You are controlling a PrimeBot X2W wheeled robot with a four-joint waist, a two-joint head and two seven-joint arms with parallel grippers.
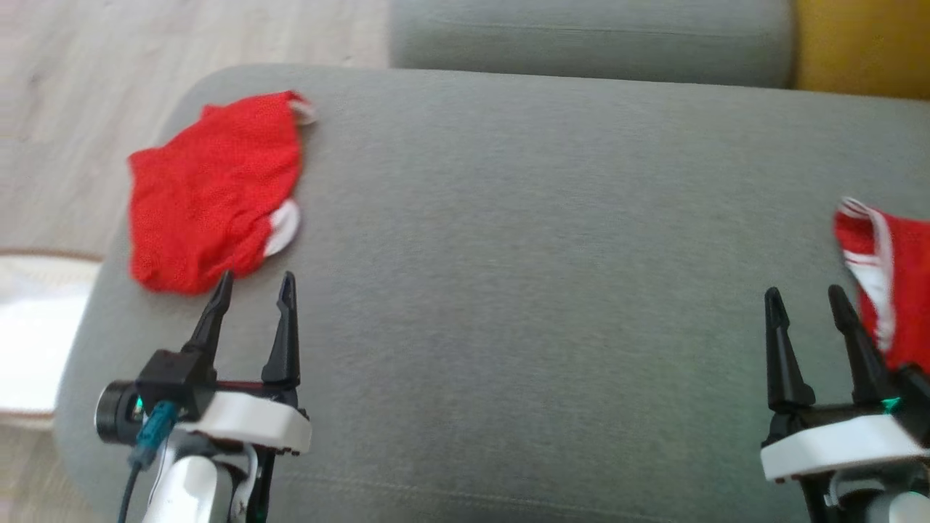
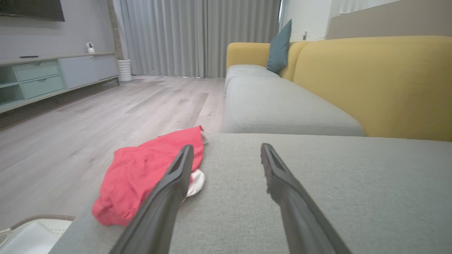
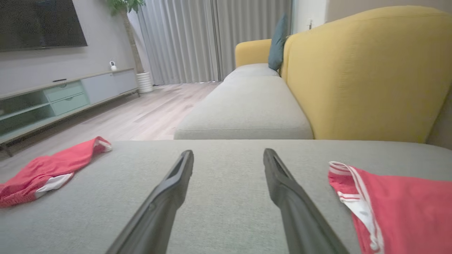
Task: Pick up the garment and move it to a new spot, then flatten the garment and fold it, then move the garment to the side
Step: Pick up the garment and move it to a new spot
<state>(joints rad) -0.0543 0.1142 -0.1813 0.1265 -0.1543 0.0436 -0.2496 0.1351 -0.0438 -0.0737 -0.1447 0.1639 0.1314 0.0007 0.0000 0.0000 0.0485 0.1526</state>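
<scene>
Jaws on both arms stand wide apart with nothing between them. The left gripper (image 1: 256, 277) is over the near left part of the grey seat cushion (image 1: 523, 290), and the right gripper (image 1: 805, 290) over its near right part. Both point away across the cushion. In the left wrist view the left gripper (image 2: 226, 147) has bare grey fabric between its fingers. The right wrist view shows the same for the right gripper (image 3: 228, 152). Just past the left gripper, one red garment (image 1: 211, 189) with white trim lies bunched compactly on the cushion's left end, close to the rounded far corner. The tip of that gripper's outer finger overlaps the garment's near edge in the head view, though I cannot tell whether it touches. A second red garment (image 1: 890, 283), edged with white stripes, lies at the cushion's right end, just beside the right gripper's outer finger and partly cut off by the frame. The wide middle of the cushion separates the two garments. Off the cushion's near left corner, down on the pale wood floor (image 1: 87, 109), sits a white object with a tan rim (image 1: 36, 341), too blurred to name. Beyond the cushion's far edge lies another grey seat cushion (image 1: 588, 36), backed on the right by a yellow backrest (image 1: 864, 43). Farther along the sofa a teal pillow (image 2: 279, 46) leans against the yellow upholstery. Farthest from the cushion, grey curtains (image 2: 197, 35) hang across the room's end. A low pale-green cabinet (image 2: 53, 77) runs along the wall on the left, with a white pot (image 2: 124, 70) on the floor by its far end.
</scene>
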